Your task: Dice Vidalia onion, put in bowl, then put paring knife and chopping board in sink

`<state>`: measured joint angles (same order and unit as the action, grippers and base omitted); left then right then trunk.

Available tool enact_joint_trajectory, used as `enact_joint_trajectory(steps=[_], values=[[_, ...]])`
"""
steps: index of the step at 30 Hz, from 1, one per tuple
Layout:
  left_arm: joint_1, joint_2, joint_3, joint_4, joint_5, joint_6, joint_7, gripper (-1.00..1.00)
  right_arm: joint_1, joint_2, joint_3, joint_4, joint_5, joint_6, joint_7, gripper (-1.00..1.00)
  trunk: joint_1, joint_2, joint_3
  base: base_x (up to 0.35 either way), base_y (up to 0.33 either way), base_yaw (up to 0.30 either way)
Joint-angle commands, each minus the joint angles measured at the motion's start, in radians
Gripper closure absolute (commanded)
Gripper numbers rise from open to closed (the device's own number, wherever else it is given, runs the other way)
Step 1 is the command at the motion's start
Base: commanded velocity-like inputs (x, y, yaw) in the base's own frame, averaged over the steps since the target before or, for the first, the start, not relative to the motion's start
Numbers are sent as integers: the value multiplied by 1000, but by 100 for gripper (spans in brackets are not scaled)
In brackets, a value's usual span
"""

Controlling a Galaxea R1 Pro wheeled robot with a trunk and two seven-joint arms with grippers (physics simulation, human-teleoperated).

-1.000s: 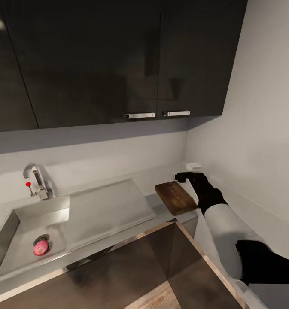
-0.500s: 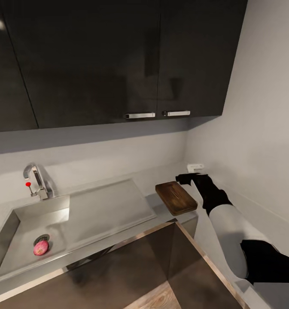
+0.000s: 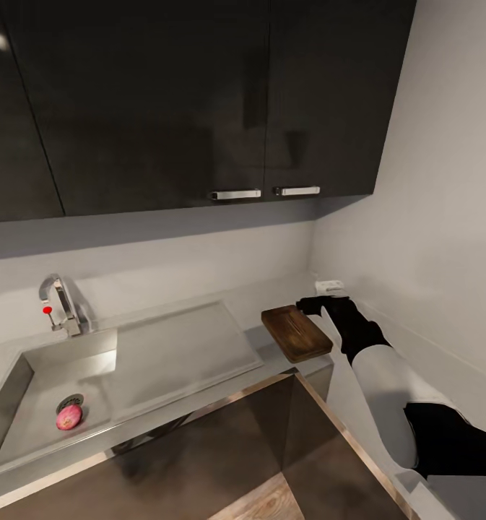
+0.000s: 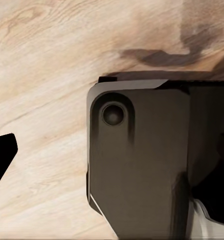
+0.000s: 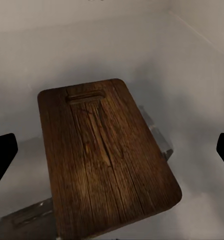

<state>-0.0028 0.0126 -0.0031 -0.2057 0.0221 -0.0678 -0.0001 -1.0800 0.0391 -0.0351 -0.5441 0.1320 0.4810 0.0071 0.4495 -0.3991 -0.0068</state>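
The pink Vidalia onion (image 3: 68,417) lies in the grey sink (image 3: 26,375) beside the dark drain. Right of the drainboard, the brown chopping board (image 3: 296,332) rests on the countertop (image 3: 253,336). My right gripper (image 3: 308,305) hovers at the board's far right corner. In the right wrist view the board (image 5: 104,160) lies below the open gripper (image 5: 112,155), with one black fingertip (image 5: 2,160) at each side edge. A small white object (image 3: 331,285), possibly the bowl, sits behind the gripper by the wall. The paring knife is out of view. The left gripper (image 4: 112,160) hangs open over the wooden floor.
The chrome tap (image 3: 62,300) with a red knob stands behind the sink. Dark wall cabinets (image 3: 199,101) hang overhead. A wall closes the counter's right end. In the left wrist view, the robot's dark base (image 4: 142,160) sits on the pale wood floor.
My right gripper has dropped slightly and shifted a little right, staying over the board's far right corner. The onion, the board and the camera have not moved.
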Motion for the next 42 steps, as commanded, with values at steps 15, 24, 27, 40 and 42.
enact_joint_trajectory(steps=[15, 24, 27, 40, 42], values=[[0, -3, 0, 49, 2, -3, -3, -100, 0, 5, -3, 14, 9, 5, 1, -100, 0, -1, -1, 218, 0, 0], [0, -5, 0, 57, 2, -3, -3, -100, 0, 6, -3, 14, 9, 5, 1, -100, 0, -1, -1, 13, 0, 0], [0, -6, 0, 57, 2, -3, -3, -100, 0, 6, -3, 13, 9, 5, 1, -100, 0, -1, -1, 0, 0, 0], [0, -27, 0, 121, 2, -3, -3, -100, 0, 5, -3, 13, 9, 5, 1, -100, 0, -1, -1, 1, 0, 0], [0, -27, 1, 128, 2, -3, -3, -100, 0, 5, -3, 13, 9, 5, 1, -100, 0, -1, -1, 76, 28, 0]])
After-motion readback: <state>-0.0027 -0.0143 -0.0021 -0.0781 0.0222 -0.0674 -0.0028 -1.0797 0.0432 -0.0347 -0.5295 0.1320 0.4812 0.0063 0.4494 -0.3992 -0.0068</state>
